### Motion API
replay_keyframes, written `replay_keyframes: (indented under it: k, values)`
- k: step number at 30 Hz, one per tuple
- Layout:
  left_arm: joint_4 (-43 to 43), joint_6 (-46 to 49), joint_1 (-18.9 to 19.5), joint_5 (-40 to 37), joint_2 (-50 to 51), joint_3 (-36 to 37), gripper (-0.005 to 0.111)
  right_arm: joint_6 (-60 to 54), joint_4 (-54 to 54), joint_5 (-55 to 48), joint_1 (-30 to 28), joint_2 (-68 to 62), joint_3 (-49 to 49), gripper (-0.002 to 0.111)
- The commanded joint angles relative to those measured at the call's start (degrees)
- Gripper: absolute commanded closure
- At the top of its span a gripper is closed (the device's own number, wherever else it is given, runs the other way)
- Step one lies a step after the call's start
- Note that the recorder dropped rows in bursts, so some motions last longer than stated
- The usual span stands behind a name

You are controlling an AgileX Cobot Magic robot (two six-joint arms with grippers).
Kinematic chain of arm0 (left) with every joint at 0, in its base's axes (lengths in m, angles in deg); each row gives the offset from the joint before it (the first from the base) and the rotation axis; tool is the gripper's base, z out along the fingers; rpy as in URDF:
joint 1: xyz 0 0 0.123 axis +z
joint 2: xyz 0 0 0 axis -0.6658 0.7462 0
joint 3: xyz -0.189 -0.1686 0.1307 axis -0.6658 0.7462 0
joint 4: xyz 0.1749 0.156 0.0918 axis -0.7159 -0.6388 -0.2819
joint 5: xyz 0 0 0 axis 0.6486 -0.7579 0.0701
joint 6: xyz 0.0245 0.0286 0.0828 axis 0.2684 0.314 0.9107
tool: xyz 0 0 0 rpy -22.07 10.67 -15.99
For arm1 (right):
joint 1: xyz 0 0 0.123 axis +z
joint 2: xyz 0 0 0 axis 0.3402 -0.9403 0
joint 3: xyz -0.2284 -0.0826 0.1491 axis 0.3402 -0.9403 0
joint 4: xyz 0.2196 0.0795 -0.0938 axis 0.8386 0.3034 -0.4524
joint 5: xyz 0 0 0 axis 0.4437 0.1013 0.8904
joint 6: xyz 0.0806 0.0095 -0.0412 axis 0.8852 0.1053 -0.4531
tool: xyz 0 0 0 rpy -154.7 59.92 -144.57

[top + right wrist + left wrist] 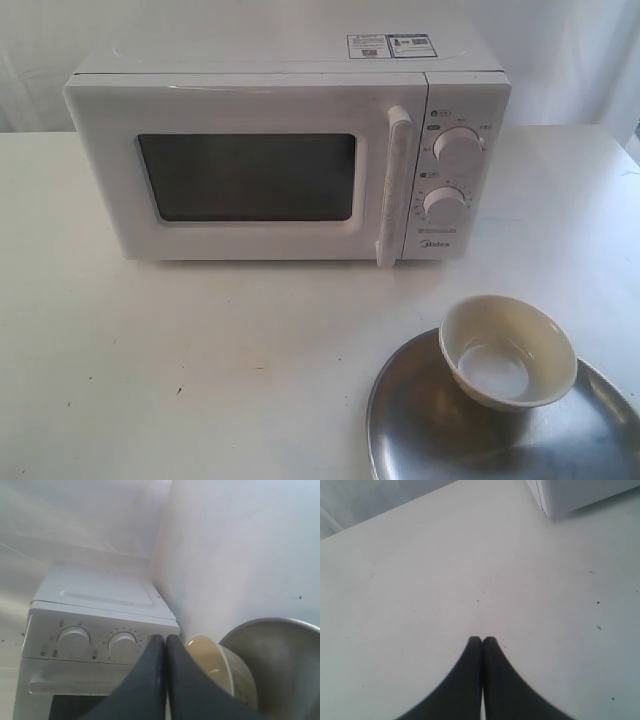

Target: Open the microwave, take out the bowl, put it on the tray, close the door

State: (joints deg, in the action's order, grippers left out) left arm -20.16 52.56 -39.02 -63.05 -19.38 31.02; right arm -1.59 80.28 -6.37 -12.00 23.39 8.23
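The white microwave (290, 150) stands at the back of the table with its door (250, 175) shut flush and the bar handle (392, 185) upright beside the two knobs. The cream bowl (507, 351) sits upright on the steel tray (420, 430) at the front right. Neither arm shows in the exterior view. My left gripper (482, 639) is shut and empty over bare tabletop, with a corner of the microwave (580, 495) beyond it. My right gripper (165, 637) is shut and empty; beyond it I see the knobs (122, 644), the bowl (212, 662) and the tray (285, 665).
The white table (200, 360) spreads in front of the microwave. A pale curtain wall (560, 50) runs behind. The tray overhangs the bottom right of the exterior view.
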Motion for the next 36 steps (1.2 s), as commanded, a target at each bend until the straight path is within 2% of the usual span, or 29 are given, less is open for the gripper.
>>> replay_keyframes:
  k: [1, 5, 8, 10, 15, 17, 24, 30, 36]
  values:
    - [0.1, -0.2, 0.0, 0.1, -0.1, -0.1, 0.107, -1.4, -2.7, -0.5, -0.4, 0.4, -0.1, 0.108]
    - [0.1, -0.2, 0.0, 0.0, -0.1, -0.1, 0.107, -3.1, -3.8, -0.2, -0.5, 0.4, -0.1, 0.108]
    - [0.1, -0.2, 0.0, 0.1, -0.1, -0.1, 0.107, -16.0, -5.5, -0.2, -0.5, 0.4, -0.1, 0.108]
    - [0.1, -0.2, 0.0, 0.1, -0.1, -0.1, 0.107, -29.4, -5.2, 0.0, -0.5, 0.4, -0.1, 0.108]
    - [0.1, -0.2, 0.0, 0.1, -0.1, -0.1, 0.107, -74.8, -3.3, 0.1, -0.5, 0.4, -0.1, 0.108]
    - [0.1, -0.2, 0.0, 0.1, -0.1, -0.1, 0.107, -81.8, -2.5, 0.1, -0.5, 0.4, -0.1, 0.108]
    - [0.1, -0.2, 0.0, 0.1, -0.1, -0.1, 0.107, -87.6, -2.3, 0.0, -1.1, 0.4, -0.1, 0.108]
    - [0.1, -0.2, 0.0, 0.1, -0.1, -0.1, 0.107, -78.8, -2.1, -0.1, -3.5, 0.4, -0.1, 0.108]
    - [0.1, -0.2, 0.0, 0.1, -0.1, -0.1, 0.107, -78.5, -2.1, -0.2, -4.0, 0.4, -0.1, 0.108]
